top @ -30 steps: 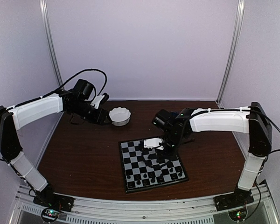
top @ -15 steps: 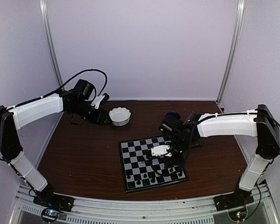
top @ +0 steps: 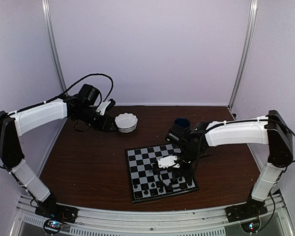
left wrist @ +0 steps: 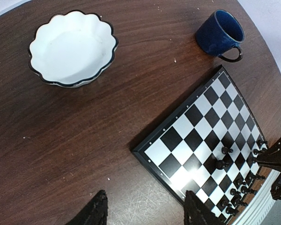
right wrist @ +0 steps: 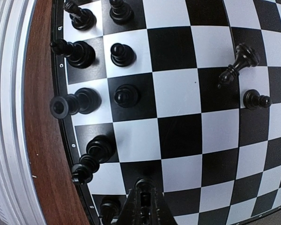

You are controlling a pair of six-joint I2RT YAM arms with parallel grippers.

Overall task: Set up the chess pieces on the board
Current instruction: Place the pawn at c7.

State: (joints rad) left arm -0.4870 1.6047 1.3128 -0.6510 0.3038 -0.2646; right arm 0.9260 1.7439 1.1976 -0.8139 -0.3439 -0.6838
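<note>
The board (top: 152, 162) lies near the table's front centre; it also shows in the left wrist view (left wrist: 192, 136) and fills the right wrist view (right wrist: 178, 89). Several black chess pieces (right wrist: 124, 54) stand in two rows along its near edge (top: 160, 188). One piece (right wrist: 238, 62) lies tilted farther out, beside a lone pawn (right wrist: 255, 99). My right gripper (right wrist: 144, 197) is low over the board (top: 168, 167), shut on a small black piece (right wrist: 144, 183) above a black square. My left gripper (left wrist: 145, 215) hangs open and empty over bare table, next to the bowl (top: 109, 124).
A white scalloped bowl (top: 126, 122) stands at the back left, also in the left wrist view (left wrist: 72, 47). A dark blue mug (top: 182, 122) stands behind the board's far right corner, also in the left wrist view (left wrist: 220, 33). Metal rail along the near edge.
My right gripper has moved from over the board's far side toward its near right part and lower; the mug behind it has come into view. The left arm has not moved.
</note>
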